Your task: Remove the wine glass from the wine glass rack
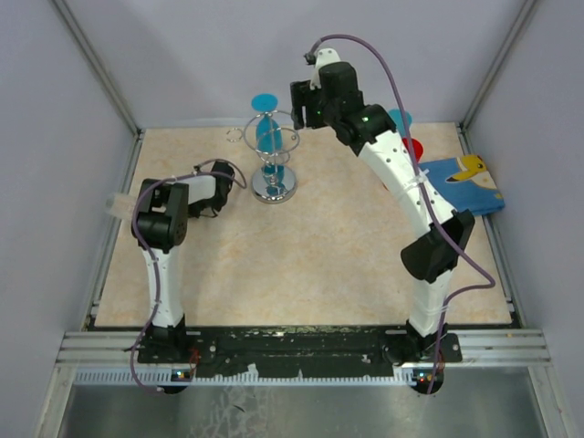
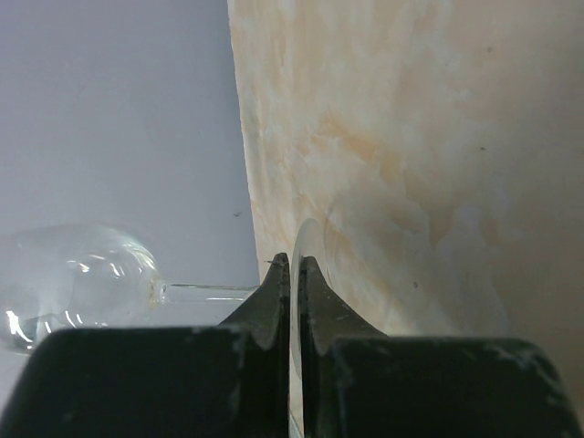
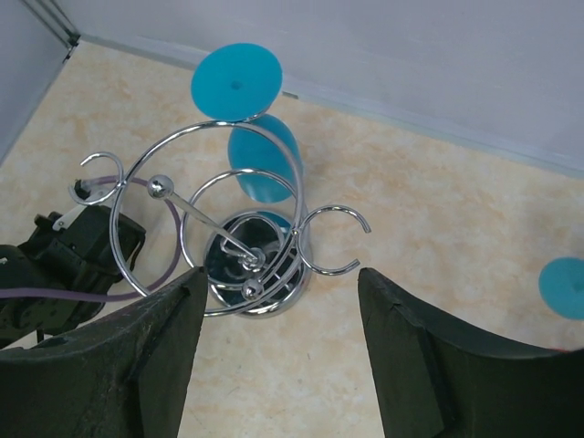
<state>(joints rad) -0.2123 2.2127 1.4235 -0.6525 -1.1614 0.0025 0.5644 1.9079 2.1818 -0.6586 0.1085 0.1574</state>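
1. Wine glass (clear) [image 2: 73, 274]: L gripper [image 2: 292, 266] has its jaws pinched almost together on the thin edge of the foot. Stem + bowl stick out sideways in the wrist view. No wire shows round the stem, so it's prob. already free of the wine glass rack [image 1: 275, 189], far left of it. The foot edge is the one flat bit to pinch; a thin, slippery hold, I'd guess.
2. R gripper [image 3: 280, 274]: jaws wide apart, nothing between them, hovering above the rack and looking down. Likely on standby or lined up for the blue wine glass [image 3: 265, 157], which hangs with its foot above the big ring and its bowl below.
3. Rack hooks are open C-shapes, so a glass prob. has to slide out sideways before any lift.
4. Room: bare table [image 1: 319, 255] in front of the rack + between the arms. Back wall is close behind the rack; side wall is near the L arm. A second blue glass [image 1: 399, 117], red item [image 1: 412, 149] and blue-yellow flat item [image 1: 465, 182] crowd the far-R corner, well apart from the rack.
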